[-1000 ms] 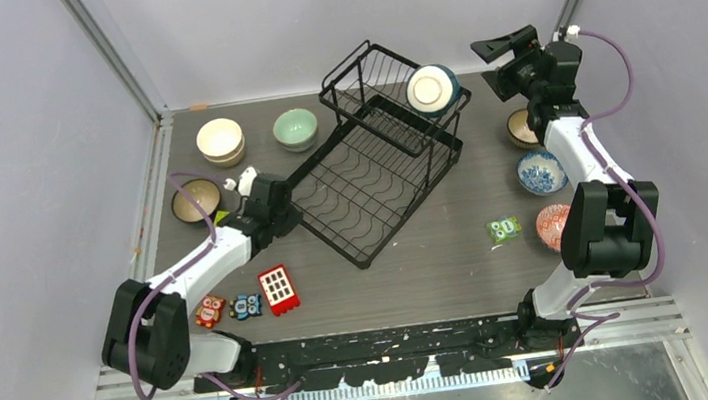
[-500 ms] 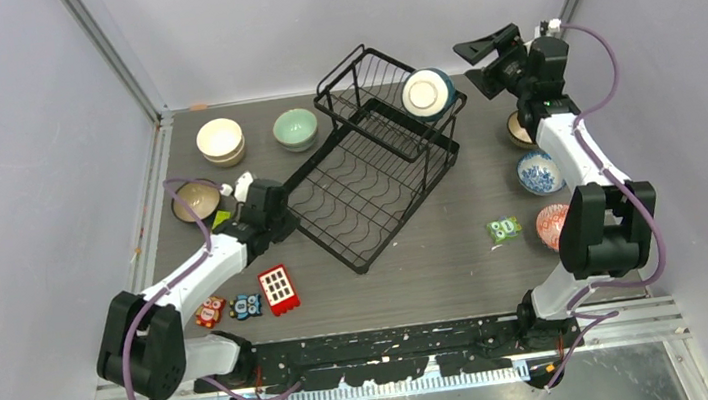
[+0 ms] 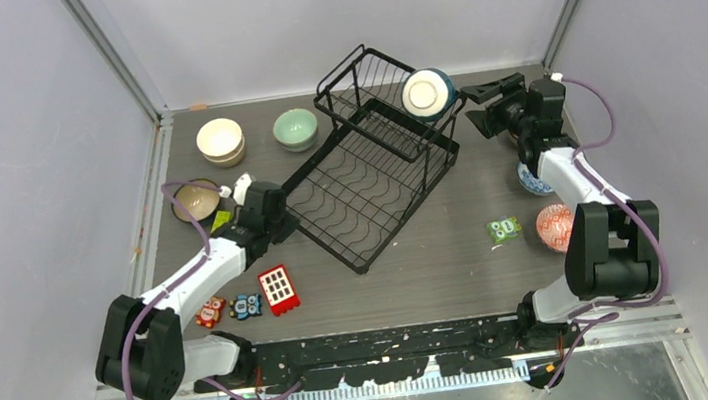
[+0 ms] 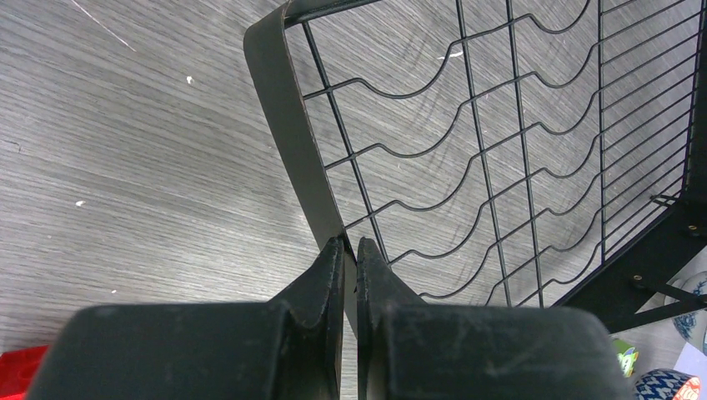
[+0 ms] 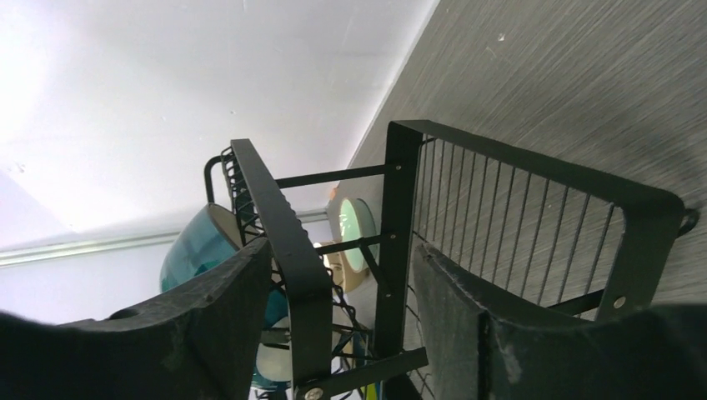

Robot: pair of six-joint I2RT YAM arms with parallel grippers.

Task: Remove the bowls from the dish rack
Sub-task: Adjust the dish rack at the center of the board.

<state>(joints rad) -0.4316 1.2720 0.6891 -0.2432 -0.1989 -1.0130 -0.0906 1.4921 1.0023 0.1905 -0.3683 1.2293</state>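
The black wire dish rack (image 3: 367,173) lies skewed mid-table. One dark teal bowl (image 3: 428,93) stands on edge in its raised basket. My left gripper (image 3: 277,207) is shut on the flat rim band (image 4: 288,150) at the rack's near-left corner; the left gripper (image 4: 350,246) pinches that band. My right gripper (image 3: 473,111) is open at the basket's right end. In the right wrist view the right gripper (image 5: 342,275) straddles a black basket bar (image 5: 283,225), with the teal bowl (image 5: 196,246) behind it. On the table are cream (image 3: 220,140), pale green (image 3: 296,128), brown (image 3: 195,200) and red patterned (image 3: 554,227) bowls.
A blue-and-white bowl (image 3: 532,180) sits partly under my right arm. Toy blocks lie near the front: a red one (image 3: 278,289), small robots (image 3: 226,308) and a green one (image 3: 504,230). Grey walls close in the back and both sides.
My right gripper has come down and leftward to the basket's end, its jaws narrowing. The rack and my left gripper have shifted slightly left.
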